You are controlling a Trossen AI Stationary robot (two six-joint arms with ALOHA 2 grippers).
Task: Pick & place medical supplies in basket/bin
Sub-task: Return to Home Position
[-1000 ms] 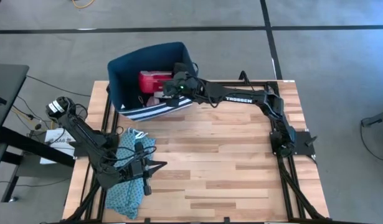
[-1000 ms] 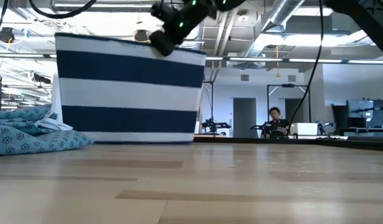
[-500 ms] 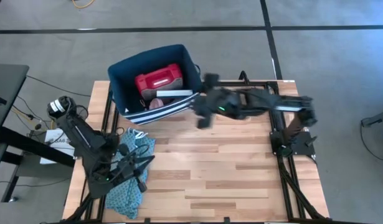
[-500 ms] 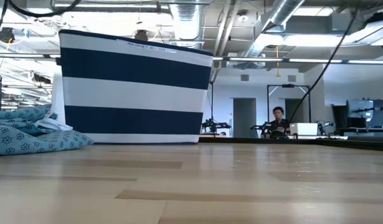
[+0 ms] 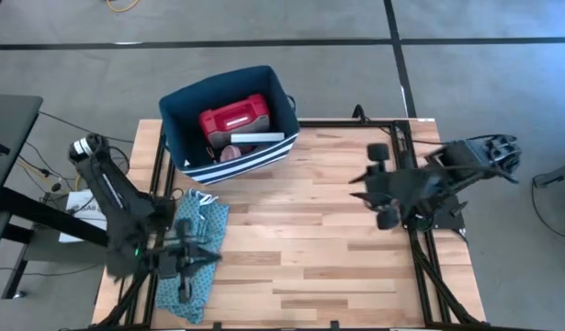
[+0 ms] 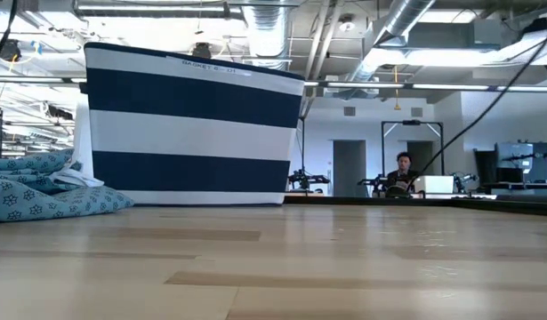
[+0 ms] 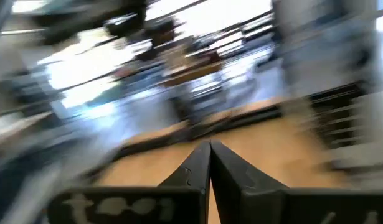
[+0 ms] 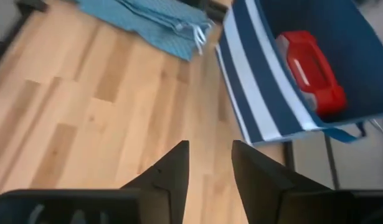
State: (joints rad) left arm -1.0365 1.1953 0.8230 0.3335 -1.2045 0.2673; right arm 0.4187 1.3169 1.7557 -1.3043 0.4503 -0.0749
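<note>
Out on the wooden table (image 5: pixel 319 248), the navy striped bin (image 5: pixel 179 119) stands at the far left corner with no arm over it now. The right arm has swung clear and folds back by its base. The red first-aid case (image 5: pixel 233 119) lies inside the bin among smaller supplies. The right gripper (image 8: pixel 210 146) hangs released and empty, while the left gripper (image 7: pixel 210 144), above the teal cloth (image 5: pixel 204 216), is clenched on nothing. Loading looks finished.
</note>
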